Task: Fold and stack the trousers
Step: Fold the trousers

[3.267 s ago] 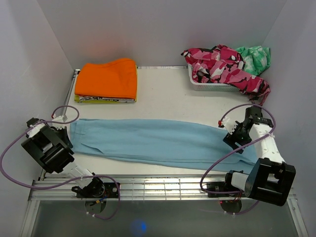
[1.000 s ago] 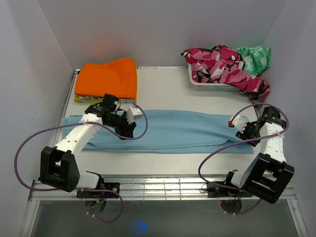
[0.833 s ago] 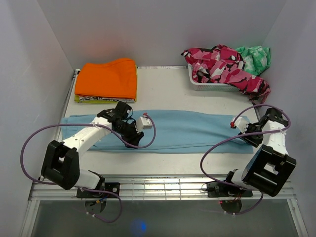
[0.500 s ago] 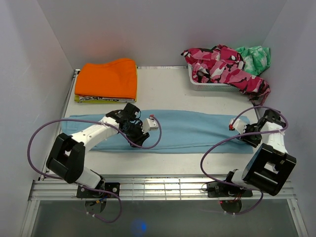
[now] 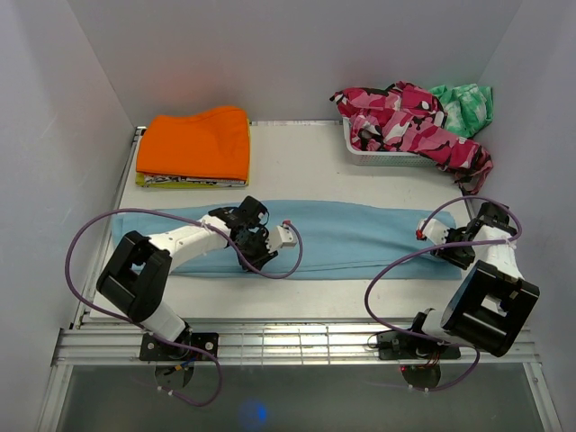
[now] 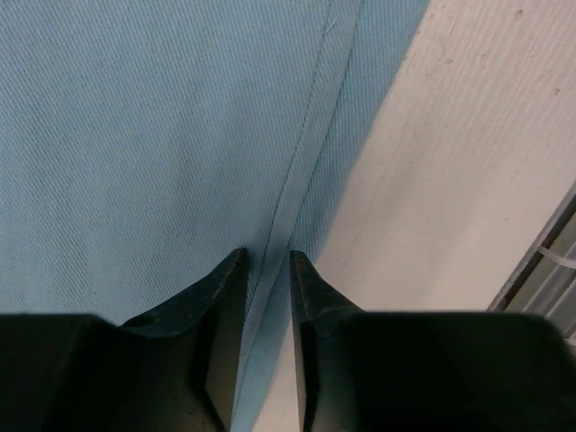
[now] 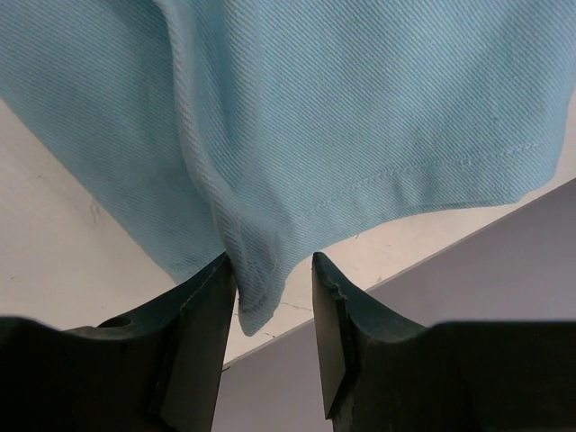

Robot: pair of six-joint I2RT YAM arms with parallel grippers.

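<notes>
**Top view.** The trousers [image 5: 360,238] lie across the middle of the desk [image 5: 297,162], running from 9 o'clock to 3 o'clock. The strip is about as wide as 3.3 s ago, and the lengthwise fold appears done. The crosswise fold and stacking are not yet done. The left pincer [image 5: 261,250] has travelled along the near edge from the 9 o'clock end toward the centre. The right pincer [image 5: 447,250] stays at the 3 o'clock end. An orange folded stack [image 5: 193,144] sits at 10 o'clock.

**Left wrist view.** The fingers are almost clenched and straddle the seam [image 6: 306,153] beside the cloth edge. Whether cloth is pinched cannot be told.

**Right wrist view.** The pincer is part open around a raised fold at the trouser corner.

**Markings.** No brand, label or writing is readable.
</notes>
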